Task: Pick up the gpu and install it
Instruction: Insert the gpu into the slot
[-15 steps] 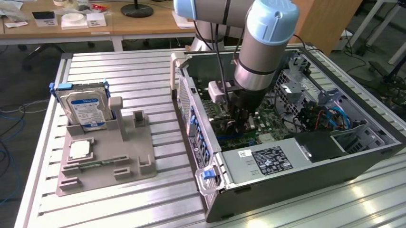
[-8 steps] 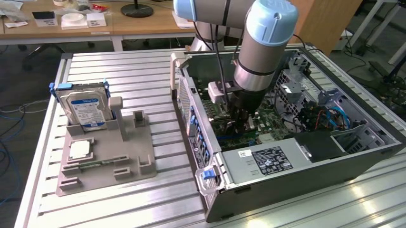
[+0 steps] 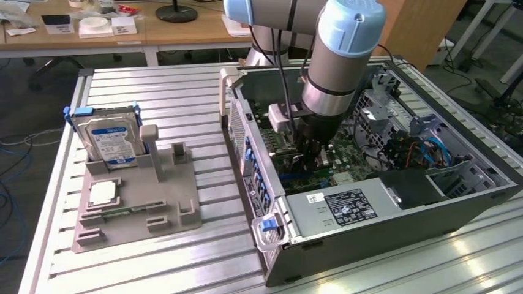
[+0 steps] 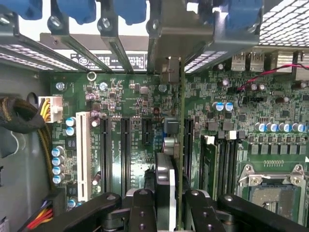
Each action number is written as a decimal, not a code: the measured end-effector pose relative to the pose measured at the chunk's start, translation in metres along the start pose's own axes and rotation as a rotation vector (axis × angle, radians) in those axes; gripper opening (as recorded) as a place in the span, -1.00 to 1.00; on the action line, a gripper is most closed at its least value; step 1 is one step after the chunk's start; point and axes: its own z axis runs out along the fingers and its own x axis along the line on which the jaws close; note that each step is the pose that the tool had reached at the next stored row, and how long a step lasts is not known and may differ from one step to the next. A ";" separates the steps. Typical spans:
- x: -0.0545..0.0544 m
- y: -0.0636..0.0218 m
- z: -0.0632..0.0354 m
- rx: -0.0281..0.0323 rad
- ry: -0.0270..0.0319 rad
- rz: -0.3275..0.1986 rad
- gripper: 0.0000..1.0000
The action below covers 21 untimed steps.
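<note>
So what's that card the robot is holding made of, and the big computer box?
The card, seen edge-on, looks like thin green circuit board, probably fibreglass, with a shiny metal end plate. The computer box looks like painted grey sheet metal, going by its thin folded edges.

Green printed motherboard with black expansion slots, one white slot, blue-topped silver capacitors. Thin card seen edge-on, green board with silvery metal parts, between black gripper fingers. Dark grey open computer case, blue clips along its rear edge. Silver power supply box with black-and-white label. Silver hard drive with blue label and blue frame. Grey plastic parts holder. Pale ribbed metal table. Robot arm, grey with light-blue caps.
</note>
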 end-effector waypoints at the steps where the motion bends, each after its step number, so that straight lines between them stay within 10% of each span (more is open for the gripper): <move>1: 0.000 0.0000 0.0000 0.0000 0.0001 0.000 -0.44; 21: 0.000 0.0002 0.0062 -0.0004 0.0040 0.000 -0.44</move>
